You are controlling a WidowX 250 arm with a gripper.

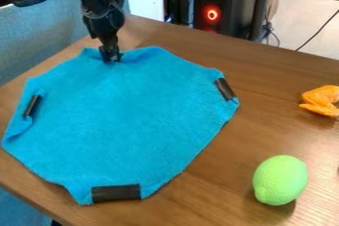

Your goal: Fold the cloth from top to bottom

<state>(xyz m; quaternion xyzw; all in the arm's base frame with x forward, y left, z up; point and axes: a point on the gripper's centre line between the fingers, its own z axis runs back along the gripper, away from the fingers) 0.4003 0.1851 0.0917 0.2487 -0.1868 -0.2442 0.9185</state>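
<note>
I find my claw [110,58] at the far edge of the blue cloth [126,121], where the fabric puckers; whether it is clenched on that edge or released, I cannot tell. The cloth lies spread on the wooden surface [271,76], running from my claw to its near-edge black strip [116,193]. The fold, I judge, requires carrying the far edge toward that strip.

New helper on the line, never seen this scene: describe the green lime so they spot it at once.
On the brown wooden table, look right of the spread blue cloth, near the view's bottom right. The lime sits there on bare wood, rounded and bright green, unlike the smaller-looking orange item farther up by the right edge.
</note>
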